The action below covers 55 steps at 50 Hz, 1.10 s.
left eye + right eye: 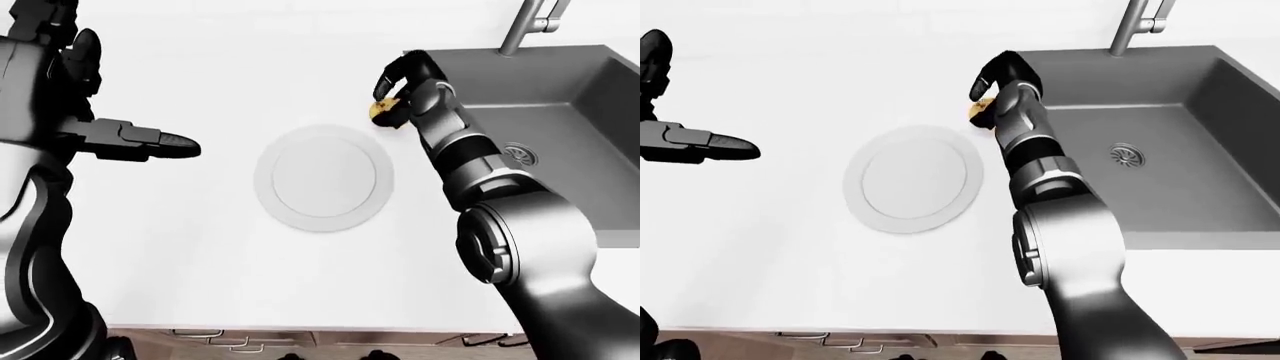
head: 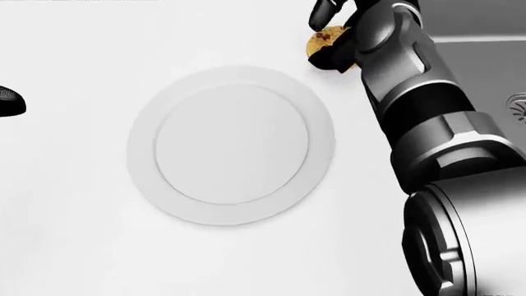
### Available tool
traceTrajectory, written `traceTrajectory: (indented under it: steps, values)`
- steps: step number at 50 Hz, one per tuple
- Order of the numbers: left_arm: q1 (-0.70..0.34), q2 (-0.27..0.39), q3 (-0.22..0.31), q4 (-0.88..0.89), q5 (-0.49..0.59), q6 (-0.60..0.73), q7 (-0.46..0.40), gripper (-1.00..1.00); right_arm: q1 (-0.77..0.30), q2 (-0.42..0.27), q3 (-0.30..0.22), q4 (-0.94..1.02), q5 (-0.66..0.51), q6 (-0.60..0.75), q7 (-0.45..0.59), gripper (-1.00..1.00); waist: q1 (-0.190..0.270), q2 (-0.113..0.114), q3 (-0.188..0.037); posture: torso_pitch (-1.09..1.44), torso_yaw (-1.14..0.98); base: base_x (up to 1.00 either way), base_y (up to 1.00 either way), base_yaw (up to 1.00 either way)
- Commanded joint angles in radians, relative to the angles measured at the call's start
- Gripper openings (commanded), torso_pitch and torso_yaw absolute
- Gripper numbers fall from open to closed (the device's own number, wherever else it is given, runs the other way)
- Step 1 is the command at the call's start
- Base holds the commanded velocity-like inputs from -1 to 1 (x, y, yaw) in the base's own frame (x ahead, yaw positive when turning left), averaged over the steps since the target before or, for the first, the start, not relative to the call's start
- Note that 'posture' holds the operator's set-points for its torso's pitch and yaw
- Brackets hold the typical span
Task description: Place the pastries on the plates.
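One round, smooth white plate (image 2: 230,145) with a raised rim lies bare on the matte white counter (image 1: 200,247), and just beyond its upper right edge a single crumbly golden pastry (image 2: 319,43) with dark specks sits on the counter, apart from the plate. The glossy dark right hand (image 1: 398,88) curls its fingers over and around the pastry, though whether they actually grip it cannot be told, while the left hand (image 1: 135,141) hangs empty at the left with fingers stretched out. The eye views alone show the grey rectangular sink (image 1: 1180,135) with its round drain and one metal faucet (image 1: 1135,26) at the top right, which the head view largely crops away.
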Motion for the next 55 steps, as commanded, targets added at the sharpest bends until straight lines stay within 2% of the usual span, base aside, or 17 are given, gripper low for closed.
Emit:
traceTrajectory:
  steps: [1, 14, 23, 29, 38, 47, 55]
  values:
    - [-0.030, 0.015, 0.017, -0.017, 0.007, -0.024, 0.008, 1.00, -0.034, -0.009, -0.001, -0.012, -0.001, 0.006, 0.002, -1.00, -0.002, 0.005, -0.031, 0.25, 0.00, 0.00, 0.00, 0.00]
    - [-0.017, 0.004, 0.014, -0.021, 0.006, -0.030, 0.009, 1.00, -0.098, -0.025, -0.007, -0.017, 0.005, -0.024, -0.036, -1.00, -0.005, 0.006, -0.022, 0.25, 0.00, 0.00, 0.00, 0.00]
    - [-0.025, 0.005, 0.009, -0.005, 0.011, -0.039, 0.006, 1.00, -0.149, -0.039, 0.001, -0.026, 0.017, -0.059, 0.004, -1.00, -0.008, 0.005, -0.013, 0.25, 0.00, 0.00, 0.00, 0.00]
    - [-0.018, 0.001, 0.008, -0.004, 0.011, -0.045, 0.003, 1.00, -0.198, -0.049, 0.000, -0.045, 0.058, -0.135, 0.135, -1.00, -0.013, 0.005, -0.009, 0.25, 0.00, 0.00, 0.00, 0.00]
    - [-0.021, 0.005, 0.012, -0.017, 0.009, -0.029, -0.009, 1.00, -0.238, -0.042, 0.017, -0.073, 0.121, -0.242, 0.403, -1.00, -0.023, 0.007, -0.006, 0.25, 0.00, 0.00, 0.00, 0.00]
    - [-0.017, 0.002, 0.006, -0.014, 0.017, -0.036, -0.010, 1.00, -0.243, -0.029, 0.045, -0.114, 0.155, -0.341, 0.651, -1.00, -0.028, 0.011, -0.004, 0.25, 0.00, 0.00, 0.00, 0.00]
    - [-0.023, 0.001, 0.007, -0.016, 0.020, -0.031, -0.012, 1.00, -0.205, -0.022, 0.065, -0.161, 0.186, -0.471, 0.851, -1.00, -0.034, 0.014, -0.001, 0.25, 0.00, 0.00, 0.00, 0.00]
